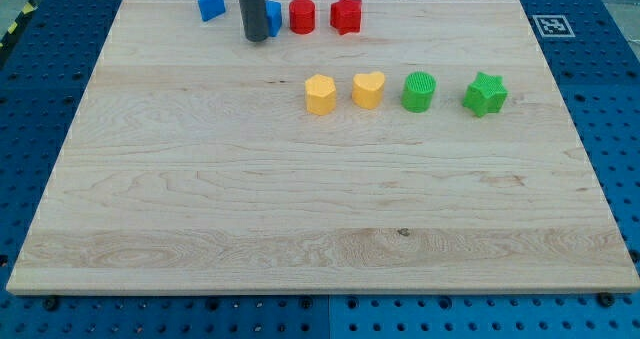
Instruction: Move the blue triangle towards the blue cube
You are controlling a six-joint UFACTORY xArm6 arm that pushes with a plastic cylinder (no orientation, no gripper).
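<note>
The blue triangle (209, 2) lies at the board's top edge, left of centre. The blue cube (273, 17) sits to its right and is mostly hidden behind my dark rod. My tip (256, 38) rests on the board just in front of and against the left side of the blue cube. It is to the right of the blue triangle, apart from it by a small gap.
A red cylinder (302, 16) and a red star (346, 15) stand right of the cube. A yellow hexagon (320, 94), a yellow heart (368, 89), a green cylinder (418, 91) and a green star (486, 94) form a row mid-board. The wooden board (300, 219) lies on a blue pegboard.
</note>
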